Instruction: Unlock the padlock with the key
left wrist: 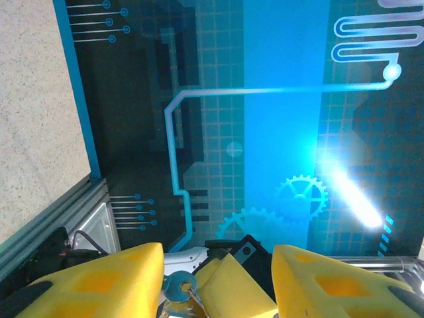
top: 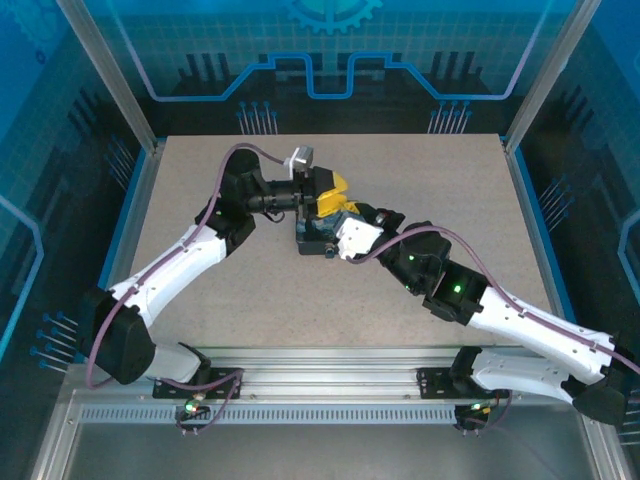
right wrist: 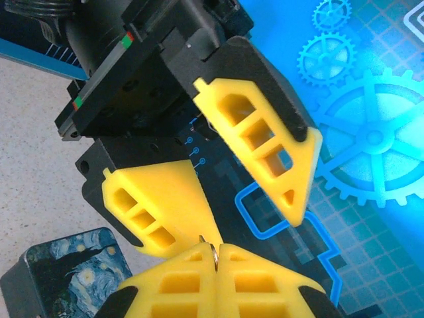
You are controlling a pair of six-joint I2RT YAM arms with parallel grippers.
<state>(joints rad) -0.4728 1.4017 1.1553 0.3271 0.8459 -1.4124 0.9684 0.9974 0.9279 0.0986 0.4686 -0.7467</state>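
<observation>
The right gripper [right wrist: 213, 265] is pinched shut on the key [right wrist: 212, 254], a thin metal sliver peeking from its yellow fingertips, with the swirl-painted tin [right wrist: 69, 275] at its 8 o'clock. Just beyond, at 12 o'clock, the left gripper [right wrist: 252, 232] faces it, jaws spread wide, one tip just beside the key.

Rear overhead view — two close, opposed wrist views

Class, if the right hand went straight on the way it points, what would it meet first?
Probably the left hand, its open yellow fingers just before the right hand pinching a metal bit; depth unclear.
</observation>
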